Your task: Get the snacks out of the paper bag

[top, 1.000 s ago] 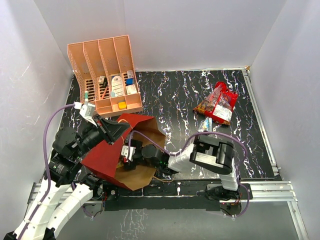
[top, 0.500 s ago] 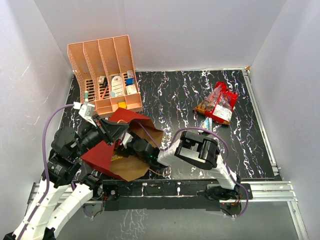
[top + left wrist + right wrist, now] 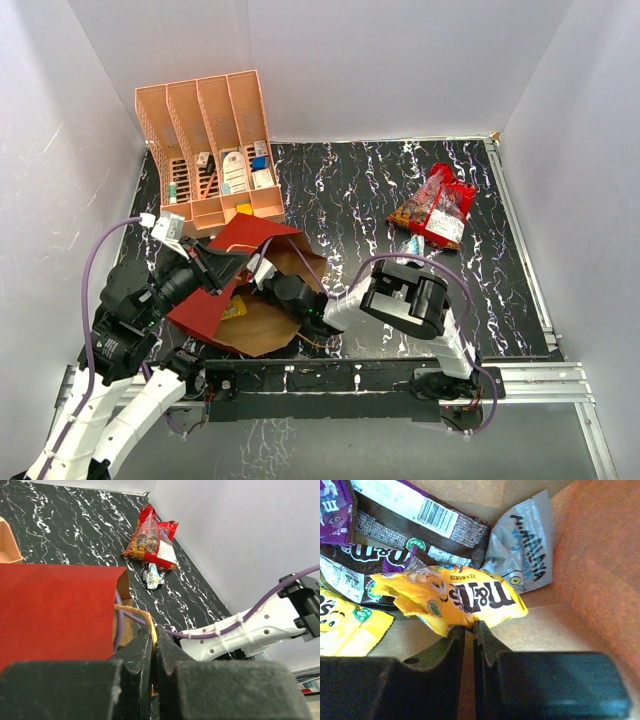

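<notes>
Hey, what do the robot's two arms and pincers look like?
The left arm and right arm have white links and bulky black joint housings. A purple cable loops along each. The left pincer and right pincer are matte black, with tapered fingers.

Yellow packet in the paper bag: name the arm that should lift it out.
Right. The right pincer sits inside the paper bag, closed on the yellow packet; the left pincer is shut on the handle.
</notes>
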